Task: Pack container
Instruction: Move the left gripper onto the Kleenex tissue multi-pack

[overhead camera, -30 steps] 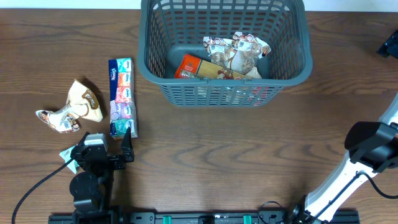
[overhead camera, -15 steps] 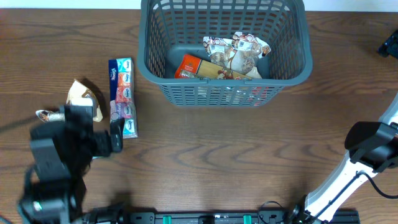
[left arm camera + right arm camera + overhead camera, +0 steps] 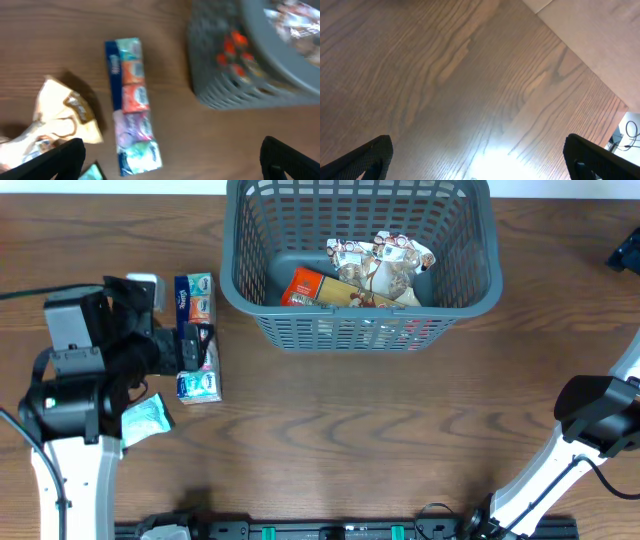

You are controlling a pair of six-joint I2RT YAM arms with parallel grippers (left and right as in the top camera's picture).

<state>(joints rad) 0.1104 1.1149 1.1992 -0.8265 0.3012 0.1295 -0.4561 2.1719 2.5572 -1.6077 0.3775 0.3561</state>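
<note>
**Overhead:** The container [image 3: 350, 328] stands at the centre of the far edge of the table [image 3: 380, 440], unmoved, and holds an orange box [image 3: 308, 288] and snack packets [image 3: 385, 258]. The left arm [image 3: 85, 370] has travelled from the near edge to the left side. It now covers the beige packet and has exposed a teal packet [image 3: 147, 420]. The tissue strip [image 3: 198, 385] has not shifted.

**Left wrist:** The left fingers [image 3: 55, 162] stand apart above the tissue strip and the beige packet [image 3: 62, 112].

**Right wrist:** The right fingers [image 3: 365, 155] stand apart over bare table.
</note>
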